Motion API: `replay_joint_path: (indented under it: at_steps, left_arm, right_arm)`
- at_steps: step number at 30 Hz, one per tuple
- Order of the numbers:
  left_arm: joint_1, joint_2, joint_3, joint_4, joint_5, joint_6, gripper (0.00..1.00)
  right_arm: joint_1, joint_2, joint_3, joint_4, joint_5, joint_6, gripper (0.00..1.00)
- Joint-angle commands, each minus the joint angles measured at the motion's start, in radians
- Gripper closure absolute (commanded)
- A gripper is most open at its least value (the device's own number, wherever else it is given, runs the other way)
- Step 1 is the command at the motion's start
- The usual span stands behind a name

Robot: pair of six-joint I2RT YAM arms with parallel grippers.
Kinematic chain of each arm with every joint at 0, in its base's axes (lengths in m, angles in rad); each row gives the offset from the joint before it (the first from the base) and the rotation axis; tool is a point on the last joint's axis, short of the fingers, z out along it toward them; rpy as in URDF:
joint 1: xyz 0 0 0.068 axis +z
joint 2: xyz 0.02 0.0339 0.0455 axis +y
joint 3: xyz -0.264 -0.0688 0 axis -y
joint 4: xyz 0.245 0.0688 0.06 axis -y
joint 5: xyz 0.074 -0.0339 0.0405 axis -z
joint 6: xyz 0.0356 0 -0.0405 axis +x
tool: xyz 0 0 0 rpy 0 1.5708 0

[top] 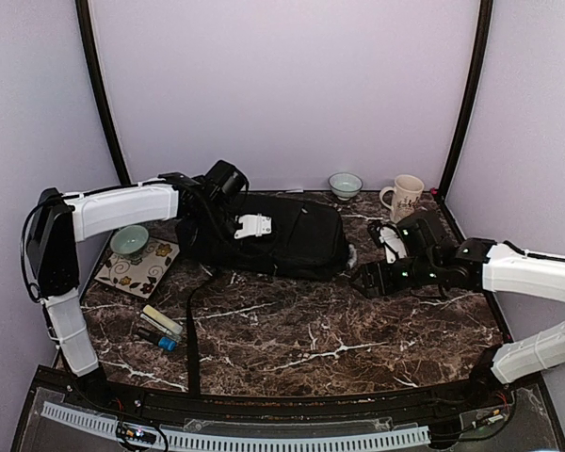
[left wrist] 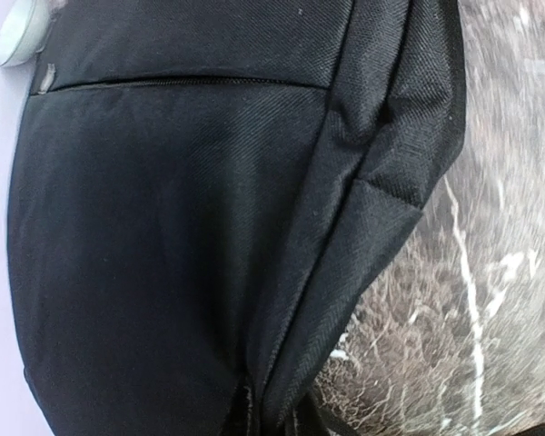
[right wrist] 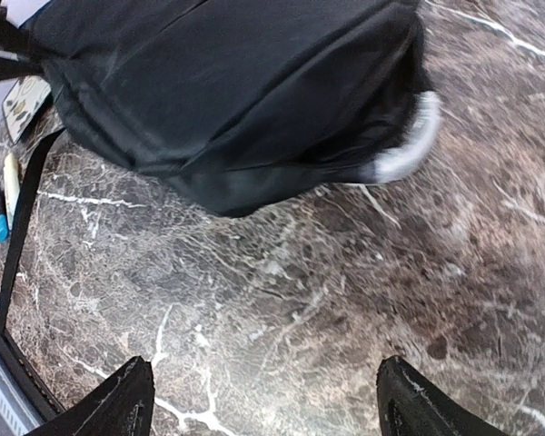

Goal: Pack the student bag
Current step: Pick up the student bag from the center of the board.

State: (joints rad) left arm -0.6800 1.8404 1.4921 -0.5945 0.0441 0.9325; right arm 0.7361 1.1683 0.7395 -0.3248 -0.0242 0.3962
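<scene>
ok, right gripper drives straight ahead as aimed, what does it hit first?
Probably the student bag: the open right gripper faces its near end, with only bare table between. The grey loop handle lies off to the side of that line. Depth unclear; tilted down, it would touch table first.

The dark marbled counter carries the student bag. Behind the bag's right end stand a pale bowl and a mug; left of the bag lies a patterned tile, and front-left of it, some markers
</scene>
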Motion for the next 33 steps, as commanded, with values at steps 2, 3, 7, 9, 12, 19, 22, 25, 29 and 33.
replay_joint_path:
  at_steps: [2, 3, 7, 9, 12, 19, 22, 25, 29, 33]
  left_arm:
    - [-0.057, 0.035, 0.198, -0.162, 0.075, -0.311, 1.0]
    - [-0.07, 0.05, 0.223, -0.186, 0.079, -0.351, 1.0]
    - [-0.124, 0.08, 0.261, -0.227, 0.085, -0.47, 1.0]
    - [-0.141, 0.083, 0.262, -0.226, 0.083, -0.515, 1.0]
    - [-0.159, 0.105, 0.306, -0.249, 0.076, -0.607, 1.0]
    - [-0.177, 0.205, 0.452, -0.368, 0.11, -0.766, 1.0]
    - [-0.18, 0.207, 0.473, -0.37, 0.155, -0.808, 1.0]
    - [-0.182, 0.209, 0.488, -0.377, 0.162, -0.835, 1.0]
    - [-0.183, 0.212, 0.504, -0.376, 0.211, -0.872, 1.0]
    - [-0.187, 0.214, 0.505, -0.363, 0.251, -0.911, 1.0]
  right_arm:
    - [0.074, 0.078, 0.071, 0.13, 0.005, -0.091, 0.15]
    - [0.094, 0.092, 0.072, 0.163, 0.02, -0.106, 0.15]
    - [0.165, 0.117, 0.019, 0.382, 0.05, -0.144, 0.15]
    - [0.187, 0.13, -0.02, 0.502, 0.069, -0.161, 0.15]
    - [0.205, 0.171, -0.053, 0.625, 0.13, -0.162, 0.15]
    - [0.207, 0.267, -0.203, 0.986, 0.15, -0.156, 0.2]
    - [0.209, 0.304, -0.233, 1.041, 0.161, -0.147, 0.23]
    - [0.211, 0.318, -0.261, 1.084, 0.22, -0.147, 0.26]
    - [0.211, 0.333, -0.285, 1.145, 0.254, -0.168, 0.28]
    - [0.21, 0.373, -0.299, 1.226, 0.262, -0.17, 0.26]
